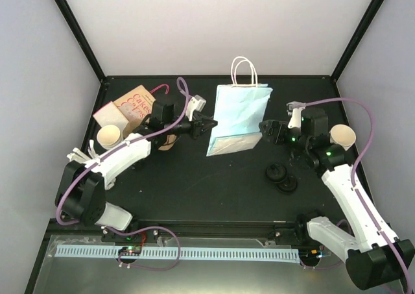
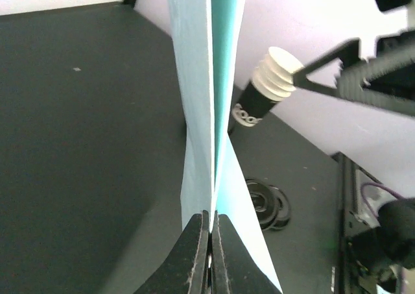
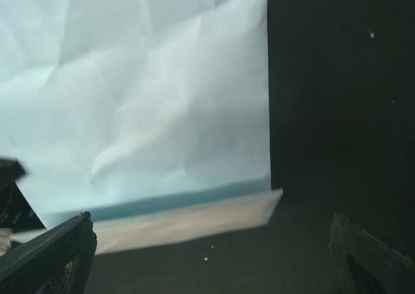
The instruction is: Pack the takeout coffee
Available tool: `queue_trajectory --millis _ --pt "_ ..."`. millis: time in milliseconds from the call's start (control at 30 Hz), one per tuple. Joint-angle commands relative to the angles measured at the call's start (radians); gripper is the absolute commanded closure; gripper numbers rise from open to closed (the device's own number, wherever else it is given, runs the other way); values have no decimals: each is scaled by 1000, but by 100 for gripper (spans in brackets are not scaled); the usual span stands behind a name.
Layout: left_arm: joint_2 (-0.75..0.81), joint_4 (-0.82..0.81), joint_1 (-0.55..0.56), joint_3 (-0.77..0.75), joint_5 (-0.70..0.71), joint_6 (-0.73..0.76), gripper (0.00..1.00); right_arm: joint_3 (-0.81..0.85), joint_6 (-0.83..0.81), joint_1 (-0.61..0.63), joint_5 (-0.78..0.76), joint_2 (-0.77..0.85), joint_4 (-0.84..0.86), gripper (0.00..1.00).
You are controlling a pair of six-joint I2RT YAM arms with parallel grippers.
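On the black table (image 1: 194, 183), my left gripper (image 1: 209, 123) pinches the nine-o'clock edge of the pale blue paper bag (image 1: 241, 112); my right gripper (image 1: 262, 132), jaws apart, should take its three-o'clock edge squarely.

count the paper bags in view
2. A blue bag is mid-table, its edge pinched in the left claw. A brown bag lies at the far left. Another could be hidden behind the arms, though none shows.

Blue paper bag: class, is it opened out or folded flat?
Folded flat. The left wrist view shows the bag edge-on, its sides pressed together, pinched in the left gripper.
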State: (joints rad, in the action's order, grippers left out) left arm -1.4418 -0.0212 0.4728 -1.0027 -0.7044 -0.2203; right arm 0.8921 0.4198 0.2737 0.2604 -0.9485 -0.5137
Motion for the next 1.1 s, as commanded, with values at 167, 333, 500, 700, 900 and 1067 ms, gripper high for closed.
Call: queue_trajectory --millis 167,333,500,700,900,1067 --pt "69 -243 24 98 -193 68 98 257 123 0 -99 -40 -183 0" --pt "189 -199 85 160 27 201 99 343 225 1 -170 -31 -232 9" --pt "294 -243 154 245 177 319 98 398 128 1 -94 -40 -186 27" --pt "303 -237 162 250 175 336 98 408 -58 1 113 -69 -82 51" --pt "301 -221 167 248 179 346 98 463 -100 1 136 -139 -121 59" --pt "297 -219 166 252 184 348 98 414 -118 2 126 -96 -83 58"
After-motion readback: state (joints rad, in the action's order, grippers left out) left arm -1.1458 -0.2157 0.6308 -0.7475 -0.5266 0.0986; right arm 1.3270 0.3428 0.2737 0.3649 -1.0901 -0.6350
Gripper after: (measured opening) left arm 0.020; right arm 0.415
